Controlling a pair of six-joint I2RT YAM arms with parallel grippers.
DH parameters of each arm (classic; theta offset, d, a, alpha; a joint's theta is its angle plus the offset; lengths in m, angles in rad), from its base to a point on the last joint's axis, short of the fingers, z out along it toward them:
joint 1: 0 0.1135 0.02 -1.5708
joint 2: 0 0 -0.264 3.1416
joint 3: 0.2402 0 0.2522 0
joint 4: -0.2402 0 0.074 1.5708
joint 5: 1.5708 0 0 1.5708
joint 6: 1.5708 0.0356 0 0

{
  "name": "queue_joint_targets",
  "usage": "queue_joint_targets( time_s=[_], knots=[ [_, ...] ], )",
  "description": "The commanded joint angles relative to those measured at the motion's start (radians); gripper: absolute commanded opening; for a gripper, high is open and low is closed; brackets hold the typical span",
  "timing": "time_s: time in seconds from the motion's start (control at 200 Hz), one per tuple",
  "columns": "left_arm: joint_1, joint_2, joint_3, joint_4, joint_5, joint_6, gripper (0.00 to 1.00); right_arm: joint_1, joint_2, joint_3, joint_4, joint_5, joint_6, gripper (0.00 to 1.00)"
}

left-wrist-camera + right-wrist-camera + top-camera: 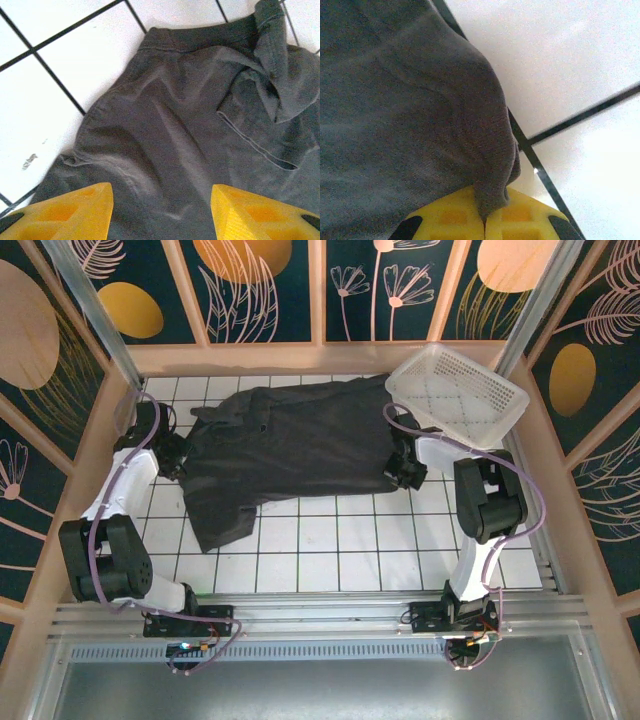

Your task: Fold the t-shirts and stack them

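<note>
A: Where does the t-shirt (290,445) lie?
B: Spread across the far half of the tiled table (330,560), with one sleeve (218,525) trailing toward the near left. A white basket (458,390) sits near its right end.

A: Left side first, then.
B: The left gripper (161,194) hangs over the shirt's left edge with its jaws apart. There is cloth below the gap, but nothing is held. Just beyond it, a flap (260,125) of the shirt is folded over on itself.

A: And the right?
B: The right gripper (485,210) is closed, with a pinch of the shirt's right edge clamped in it.

A: So what makes this step go well?
B: I'd judge this is the grasp before a fold. The left one should come down on the edge itself, clear of that flap, and close firmly. Then both should lift together and evenly, so the cloth hangs taut and neither side slips.
</note>
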Motion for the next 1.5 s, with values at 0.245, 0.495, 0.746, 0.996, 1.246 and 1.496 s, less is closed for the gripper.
queue_joint_targets(
  time_s=[0.245, 0.495, 0.746, 0.996, 1.246, 1.496],
  knots=[
    [-0.004, 0.046, -0.123, 0.021, 0.007, 0.064, 0.55, -0.090, -0.085, -0.111, 0.002, 0.115, -0.037, 0.00],
    [-0.005, 0.140, -0.203, 0.175, 0.163, 0.135, 0.50, -0.107, -0.053, -0.078, 0.003, 0.082, -0.067, 0.00],
    [-0.006, 0.155, -0.264, 0.220, 0.205, 0.134, 0.47, -0.107, -0.044, -0.075, 0.010, 0.059, -0.065, 0.00],
    [-0.007, 0.126, -0.276, 0.365, 0.283, 0.069, 0.00, -0.105, -0.059, -0.056, 0.043, 0.022, -0.072, 0.00],
    [-0.006, 0.024, -0.030, 0.416, 0.287, -0.115, 0.00, -0.105, -0.066, 0.259, 0.108, 0.007, -0.118, 0.00],
    [-0.005, -0.055, 0.257, 0.430, 0.196, -0.233, 0.00, -0.105, 0.016, 0.735, 0.036, 0.061, -0.123, 0.00]
  ],
)
